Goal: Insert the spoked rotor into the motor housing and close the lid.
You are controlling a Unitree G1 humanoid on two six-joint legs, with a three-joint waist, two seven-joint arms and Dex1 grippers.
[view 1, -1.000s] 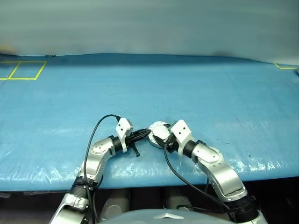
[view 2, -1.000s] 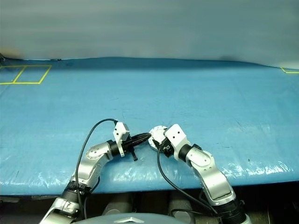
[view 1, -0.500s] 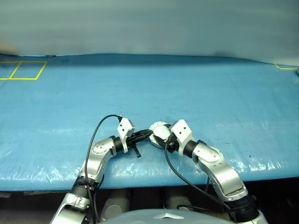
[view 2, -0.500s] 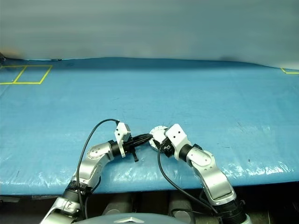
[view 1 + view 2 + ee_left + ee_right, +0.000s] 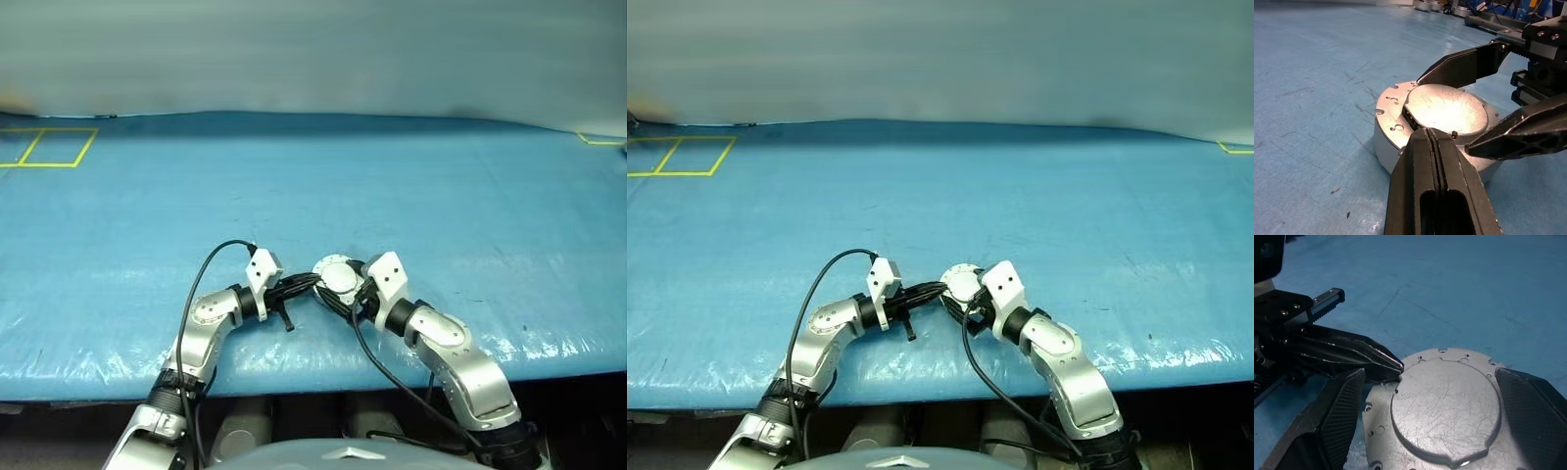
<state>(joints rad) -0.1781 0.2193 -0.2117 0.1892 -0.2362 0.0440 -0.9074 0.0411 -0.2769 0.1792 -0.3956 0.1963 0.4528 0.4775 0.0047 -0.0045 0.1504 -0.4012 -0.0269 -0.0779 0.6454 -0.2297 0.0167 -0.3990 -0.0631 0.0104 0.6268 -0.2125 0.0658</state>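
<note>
Right wrist view: lid [image 5: 1445,407] seated in motor housing [image 5: 1378,418] lies between right pincer's [image 5: 1442,423] wide-open fingers, shut left pincer [image 5: 1385,364] touching its edge.

A wide table [image 5: 411,186] covered with a blue, slightly wrinkled plastic sheet spans the frame from left to right. The sheet catches soft light, with glossy creases along its near edge at the bottom. In the upper left corner, yellow tape [image 5: 47,147] marks out squares on the sheet, and another bit of yellow tape [image 5: 600,141] sits at the upper right edge. Behind the table, across the top of the frame, runs a plain pale grey-green wall [image 5: 313,54]. Below the table's near edge it is dark.
</note>
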